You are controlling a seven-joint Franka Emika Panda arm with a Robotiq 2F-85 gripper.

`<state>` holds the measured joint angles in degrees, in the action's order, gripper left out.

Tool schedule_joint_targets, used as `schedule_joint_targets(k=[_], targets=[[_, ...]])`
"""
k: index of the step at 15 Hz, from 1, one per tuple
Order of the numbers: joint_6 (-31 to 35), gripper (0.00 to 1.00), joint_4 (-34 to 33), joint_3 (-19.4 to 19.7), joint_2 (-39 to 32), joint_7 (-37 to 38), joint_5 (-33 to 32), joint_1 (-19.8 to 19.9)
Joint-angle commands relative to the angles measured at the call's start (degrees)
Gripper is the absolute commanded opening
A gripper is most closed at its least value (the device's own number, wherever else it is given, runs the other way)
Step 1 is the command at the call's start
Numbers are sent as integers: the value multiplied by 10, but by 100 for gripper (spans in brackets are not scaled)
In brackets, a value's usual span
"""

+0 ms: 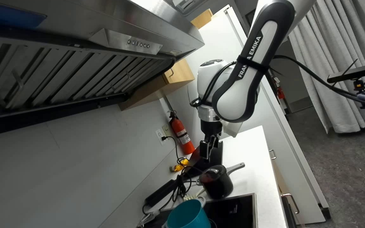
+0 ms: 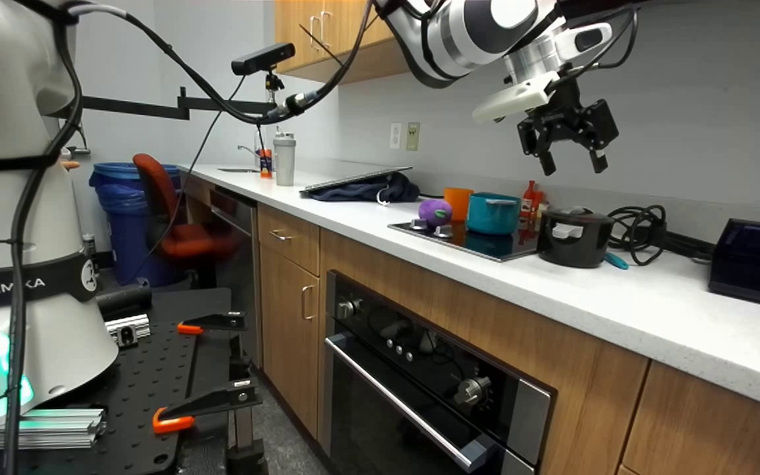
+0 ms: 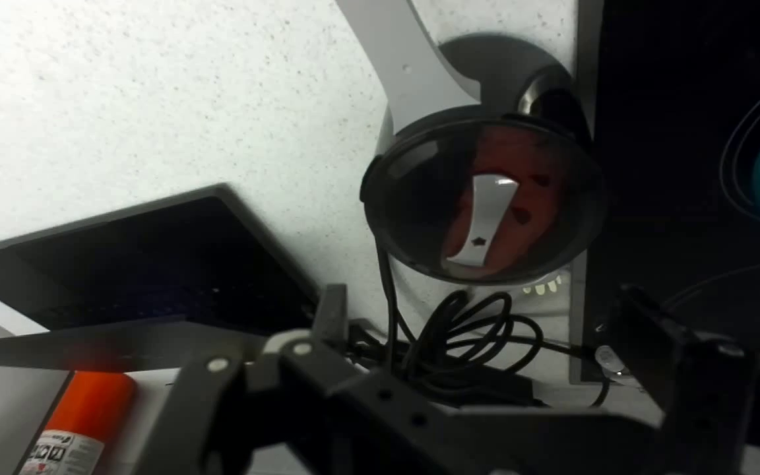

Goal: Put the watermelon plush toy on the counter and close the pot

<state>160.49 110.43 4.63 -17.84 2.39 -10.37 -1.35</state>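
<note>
The dark pot with a grey stick handle stands on the white counter beside the cooktop in both exterior views (image 1: 219,187) (image 2: 571,245). In the wrist view its clear lid (image 3: 413,204) with a grey grip lies over the top. The reddish watermelon plush toy (image 3: 538,198) with dark seed marks shows through the lid, inside the pot. The counter also shows in all views (image 1: 244,148) (image 2: 624,297) (image 3: 156,119). My gripper is open and empty, well above the pot and apart from it, in both exterior views (image 1: 208,151) (image 2: 573,163) and in the wrist view (image 3: 488,316).
A teal pot (image 1: 188,215) stands on the black cooktop (image 1: 238,210), with a purple toy (image 2: 435,212) and an orange cup (image 2: 458,203) nearby. Black coiled cables (image 3: 459,336) and a dark laptop (image 3: 142,264) lie beside the pot. A fire extinguisher (image 1: 182,134) is by the wall.
</note>
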Motion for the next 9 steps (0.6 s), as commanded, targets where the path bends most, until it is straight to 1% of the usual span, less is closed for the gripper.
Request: schedule_joint_targets(k=[1,9], targets=[[2,100,-50,21,-42,53,-20,-21],[-6,98,-103,39,-98,90,-17,-50]])
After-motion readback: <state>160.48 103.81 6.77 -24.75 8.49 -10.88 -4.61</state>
